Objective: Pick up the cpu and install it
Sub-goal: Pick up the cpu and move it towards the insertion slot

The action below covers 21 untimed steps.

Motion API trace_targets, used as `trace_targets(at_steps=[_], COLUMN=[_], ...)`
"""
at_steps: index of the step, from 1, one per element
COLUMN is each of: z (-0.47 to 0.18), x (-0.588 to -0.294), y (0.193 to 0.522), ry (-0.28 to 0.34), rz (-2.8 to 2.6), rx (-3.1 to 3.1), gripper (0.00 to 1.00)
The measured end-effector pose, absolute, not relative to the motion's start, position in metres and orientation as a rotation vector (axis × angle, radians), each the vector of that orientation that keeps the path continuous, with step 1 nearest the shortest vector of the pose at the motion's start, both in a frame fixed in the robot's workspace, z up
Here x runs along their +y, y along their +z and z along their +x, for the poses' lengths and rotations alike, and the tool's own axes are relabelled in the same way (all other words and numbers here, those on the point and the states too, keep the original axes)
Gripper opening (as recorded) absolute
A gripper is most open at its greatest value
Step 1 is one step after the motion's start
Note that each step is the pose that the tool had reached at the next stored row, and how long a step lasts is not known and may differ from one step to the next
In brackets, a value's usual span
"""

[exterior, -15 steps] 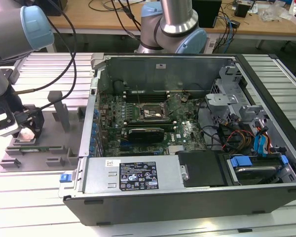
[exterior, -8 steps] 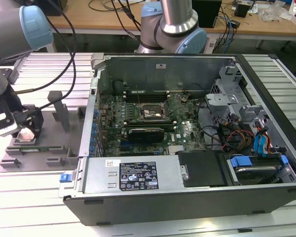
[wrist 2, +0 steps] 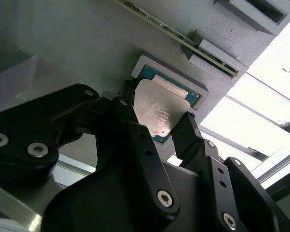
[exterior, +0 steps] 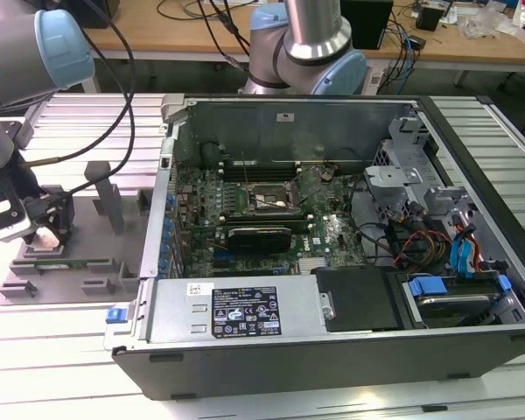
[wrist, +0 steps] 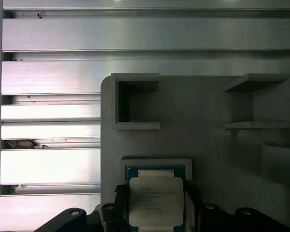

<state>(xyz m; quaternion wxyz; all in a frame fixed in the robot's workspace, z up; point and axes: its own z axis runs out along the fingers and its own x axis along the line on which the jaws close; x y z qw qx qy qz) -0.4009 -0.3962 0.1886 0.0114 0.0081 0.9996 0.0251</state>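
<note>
Gripper (exterior: 45,229) clamped on the cpu (wrist 2: 158,107), fingers (wrist 2: 186,129) on two opposite edges, chip seated in grey tray pocket (wrist 2: 144,64); computer case (exterior: 332,350) well off toward the exterior view's right

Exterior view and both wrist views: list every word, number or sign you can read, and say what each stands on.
No text here can be read.
cpu: faint lines of print on its metal top in the first wrist view, too small to read.
Black label on the near wall of the computer case: white print and symbols, too blurred to read.
White sticker beside that label: too small to read.
</note>
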Motion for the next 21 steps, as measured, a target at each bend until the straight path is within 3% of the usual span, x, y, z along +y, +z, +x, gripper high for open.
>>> trace_targets(at_steps=[21], z=[-0.401], x=[-0.396], y=[0.215], ry=[0.078], rz=[0.025], rx=[3.118], gripper=[0.55])
